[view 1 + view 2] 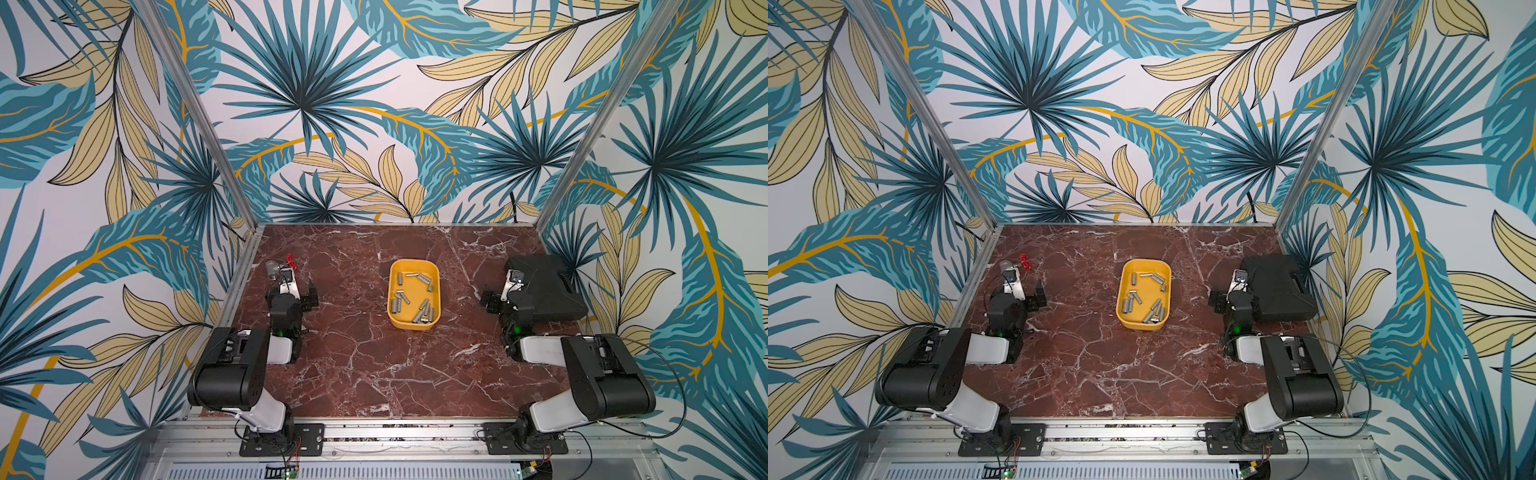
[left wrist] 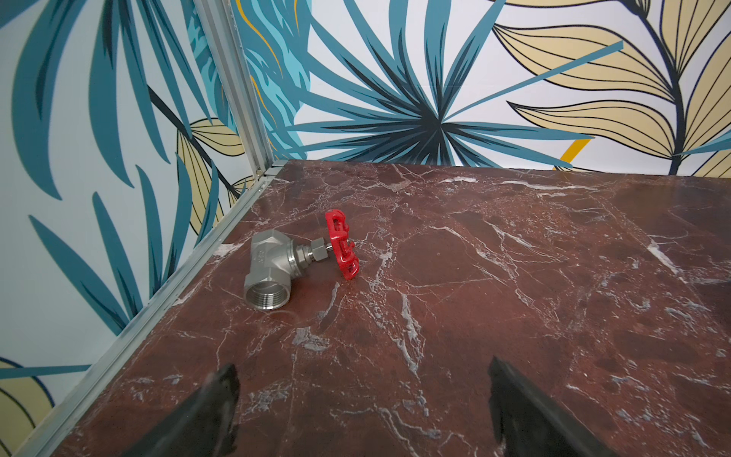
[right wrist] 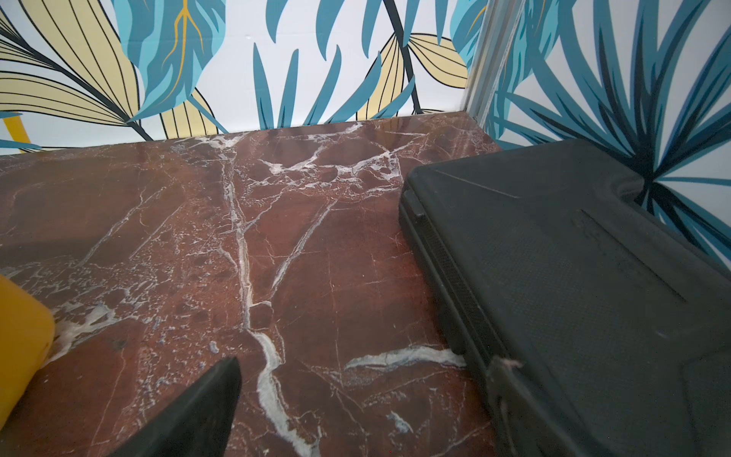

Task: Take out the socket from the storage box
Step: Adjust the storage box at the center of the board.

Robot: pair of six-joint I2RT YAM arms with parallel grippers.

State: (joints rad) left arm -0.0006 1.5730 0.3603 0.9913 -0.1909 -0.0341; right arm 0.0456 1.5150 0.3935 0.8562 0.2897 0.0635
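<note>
The storage box, a shallow yellow tub point(image 1: 411, 324) point(image 1: 1139, 324), stands mid-table in both top views. Several loose metal sockets point(image 1: 424, 277) point(image 1: 1158, 278) lie inside it. One corner of the tub point(image 3: 19, 328) shows in the right wrist view. My left gripper point(image 1: 291, 293) point(image 2: 364, 391) is open over bare marble, well left of the tub, with nothing between its fingers. My right gripper point(image 1: 509, 297) point(image 3: 362, 395) is open too, right of the tub. One of its fingers point(image 3: 510, 399) is close against the edge of a black case.
A black hard-shell case point(image 1: 544, 286) point(image 1: 1277, 286) point(image 3: 573, 277) lies shut along the right wall. A steel valve with a red handwheel point(image 2: 273, 273) point(image 1: 273, 268) lies near the back left, just ahead of the left gripper. Patterned walls close in three sides.
</note>
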